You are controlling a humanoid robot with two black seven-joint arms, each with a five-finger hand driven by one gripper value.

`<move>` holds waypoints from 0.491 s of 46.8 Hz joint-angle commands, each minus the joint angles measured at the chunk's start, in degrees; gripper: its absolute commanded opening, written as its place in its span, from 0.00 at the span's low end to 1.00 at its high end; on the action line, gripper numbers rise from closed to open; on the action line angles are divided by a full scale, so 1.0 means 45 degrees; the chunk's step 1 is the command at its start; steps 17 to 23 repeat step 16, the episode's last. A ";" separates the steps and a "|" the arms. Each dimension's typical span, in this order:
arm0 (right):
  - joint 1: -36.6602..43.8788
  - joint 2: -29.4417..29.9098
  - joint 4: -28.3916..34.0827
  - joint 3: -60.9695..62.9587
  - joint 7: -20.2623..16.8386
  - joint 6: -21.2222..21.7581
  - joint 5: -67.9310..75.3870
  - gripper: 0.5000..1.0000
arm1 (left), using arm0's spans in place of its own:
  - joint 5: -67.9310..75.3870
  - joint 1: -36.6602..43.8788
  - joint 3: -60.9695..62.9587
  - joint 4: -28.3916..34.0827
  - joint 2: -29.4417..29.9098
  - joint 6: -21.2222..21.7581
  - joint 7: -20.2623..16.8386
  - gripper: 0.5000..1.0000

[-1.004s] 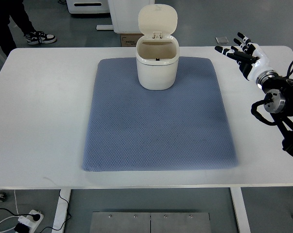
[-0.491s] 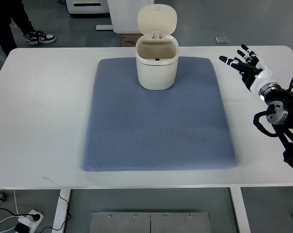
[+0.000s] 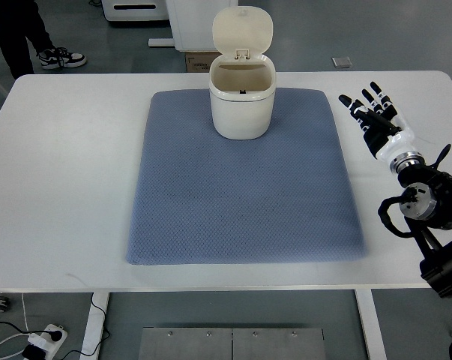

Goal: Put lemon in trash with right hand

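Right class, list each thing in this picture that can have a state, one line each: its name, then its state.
Bin: upright on the mat, near its far edge.
Lid: flipped open, standing up behind the bin.
Mat: lying flat on the table.
Right hand: open, fingers spread, holding nothing, over the table right of the mat.
Lemon: not visible anywhere.

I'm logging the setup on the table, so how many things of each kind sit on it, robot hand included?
Trash bin, lid open: 1
Blue mat: 1
Right hand, fingers spread, holding nothing: 1
Lemon: 0 in view
Total: 3
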 commanded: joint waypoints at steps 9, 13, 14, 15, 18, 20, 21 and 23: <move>-0.0483 0.0766 0.0129 0.0777 0.1029 -0.0020 -0.0023 1.00 | 0.0000 -0.0002 -0.0001 0.0001 0.0000 0.0001 0.0000 1.00; -0.0581 0.0982 0.0129 0.0875 0.1322 -0.0020 -0.0043 1.00 | 0.0000 -0.0002 -0.0001 0.0001 0.0000 0.0001 0.0000 1.00; -0.0639 0.1021 0.0129 0.0894 0.1380 -0.0020 -0.0062 1.00 | 0.0000 -0.0002 -0.0001 0.0001 0.0000 0.0001 0.0000 1.00; -0.0698 0.1040 0.0129 0.0895 0.1478 -0.0020 -0.0062 1.00 | 0.0000 -0.0002 -0.0001 0.0001 0.0000 0.0001 0.0000 1.00; -0.0737 0.1060 0.0148 0.0895 0.1517 -0.0040 -0.0062 1.00 | 0.0000 -0.0002 -0.0001 0.0001 0.0000 0.0001 0.0000 1.00; -0.0737 0.1060 0.0148 0.0895 0.1517 -0.0040 -0.0062 1.00 | 0.0000 -0.0002 -0.0001 0.0001 0.0000 0.0001 0.0000 1.00; -0.0737 0.1060 0.0148 0.0895 0.1517 -0.0040 -0.0062 1.00 | 0.0000 -0.0002 -0.0001 0.0001 0.0000 0.0001 0.0000 1.00; -0.0737 0.1060 0.0148 0.0895 0.1517 -0.0040 -0.0062 1.00 | 0.0000 -0.0002 -0.0001 0.0001 0.0000 0.0001 0.0000 1.00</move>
